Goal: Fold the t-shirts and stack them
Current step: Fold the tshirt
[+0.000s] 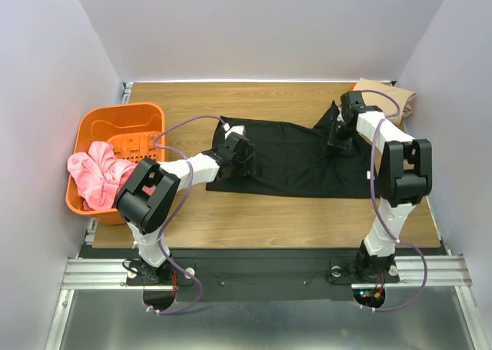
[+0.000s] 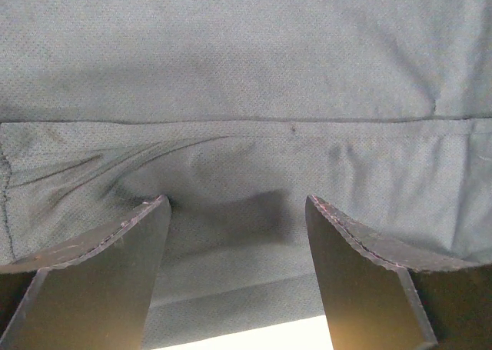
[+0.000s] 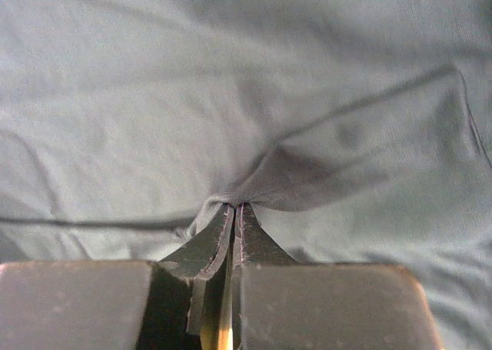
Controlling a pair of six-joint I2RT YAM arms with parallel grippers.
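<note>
Black t-shirt: lying spread out, mostly flat, on the wooden surface.
Left gripper: hovering over the black t-shirt's left end. Its jaws are gaping wide, with fingers on either side of a puckered patch just below a stitched seam, and it is grasping nothing.
Right gripper: working at the black t-shirt's right end, jaws pressing together and pinching a small raised fold of the cloth.
Tan t-shirt: lying near the black t-shirt's far right corner.
Pinkish-orange t-shirt: hanging bunched over the rim of the orange basket, well left of the black t-shirt.
</note>
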